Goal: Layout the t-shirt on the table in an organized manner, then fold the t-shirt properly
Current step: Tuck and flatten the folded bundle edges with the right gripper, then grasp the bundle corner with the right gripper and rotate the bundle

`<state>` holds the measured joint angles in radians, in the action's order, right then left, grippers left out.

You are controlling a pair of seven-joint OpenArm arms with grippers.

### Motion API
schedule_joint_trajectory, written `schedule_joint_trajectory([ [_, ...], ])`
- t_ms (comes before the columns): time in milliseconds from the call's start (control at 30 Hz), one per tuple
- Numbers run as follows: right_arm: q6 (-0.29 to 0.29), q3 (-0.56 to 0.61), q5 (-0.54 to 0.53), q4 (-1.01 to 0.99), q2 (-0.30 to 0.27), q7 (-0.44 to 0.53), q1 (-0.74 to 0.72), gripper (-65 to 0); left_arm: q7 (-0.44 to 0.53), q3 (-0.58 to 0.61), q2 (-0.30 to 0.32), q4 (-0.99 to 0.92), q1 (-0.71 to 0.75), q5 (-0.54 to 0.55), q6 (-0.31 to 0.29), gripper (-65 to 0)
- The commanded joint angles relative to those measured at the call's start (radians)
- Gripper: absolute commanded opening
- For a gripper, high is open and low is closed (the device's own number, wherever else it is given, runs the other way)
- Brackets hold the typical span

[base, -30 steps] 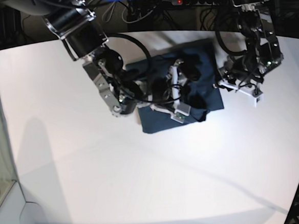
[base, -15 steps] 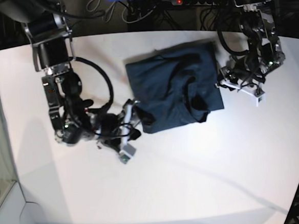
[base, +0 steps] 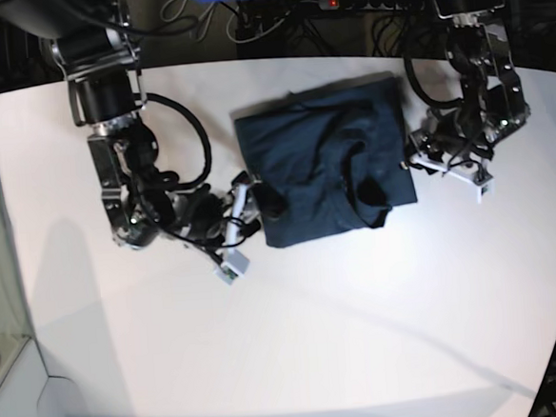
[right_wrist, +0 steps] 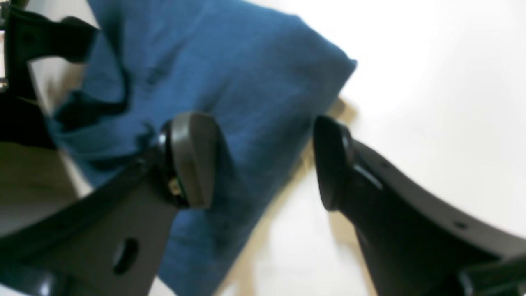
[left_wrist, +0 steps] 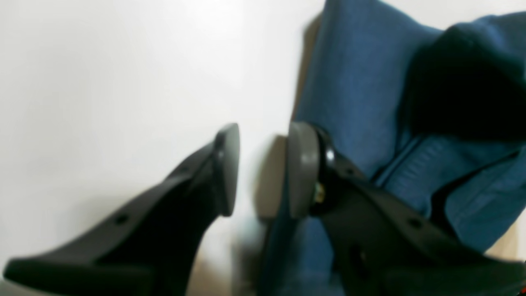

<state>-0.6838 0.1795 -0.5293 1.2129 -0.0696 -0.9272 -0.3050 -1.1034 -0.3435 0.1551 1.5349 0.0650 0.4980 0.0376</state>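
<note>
The right gripper (right_wrist: 263, 160) is held with its jaws spread wide and nothing between them; its arm is bent at the elbow and reaches in low from the left side of the base view. The left gripper (left_wrist: 261, 168) is held with its jaws partly parted, nothing gripped; its arm hangs down from the far right.
</note>
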Motion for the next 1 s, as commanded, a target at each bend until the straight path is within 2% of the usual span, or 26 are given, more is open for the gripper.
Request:
schedule_joint_trajectory([
  [0, -0.014, 0.013, -0.007, 0.015, 0.020, 0.024, -0.026, -26.9, 0.009, 0.002, 0.007, 0.005, -0.009, -0.003, 0.002, -44.7],
  [233, -0.014, 0.064, 0.133, 0.014, 0.107, 0.029, -0.024, -26.9, 0.018, -0.001, 0.008, -0.026, -0.004, -0.003, 0.002, -44.7],
  [467, -0.014, 0.062, 0.242, -0.072, 0.161, 0.102, -0.035, -26.9, 0.015, -0.002, 0.008, -0.020, -0.001, 0.006, 0.000, -44.7],
  [567, -0.014, 0.061, 0.246, -0.140, 0.153, 0.138, -0.059, -26.9, 0.015, -0.004, 0.033, -0.018, -0.001, 0.009, 0.000, -44.7],
  [667, -0.014, 0.059, 0.246, -0.161, 0.119, 0.152, -0.069, -26.9, 0.018, -0.006, 0.051, -0.018, -0.001, 0.043, 0.000, -44.7],
  [867, -0.014, 0.007, 0.243, -0.143, 0.092, 0.145, -0.076, -26.9, 0.013, -0.070, 0.114, -0.018, 0.000, 0.218, 0.000, -44.7],
  [967, -0.014, -0.034, 0.243, -0.081, 0.092, 0.096, -0.069, -26.9, 0.013, -0.075, 0.151, -0.017, 0.000, 0.308, 0.000, -44.7],
])
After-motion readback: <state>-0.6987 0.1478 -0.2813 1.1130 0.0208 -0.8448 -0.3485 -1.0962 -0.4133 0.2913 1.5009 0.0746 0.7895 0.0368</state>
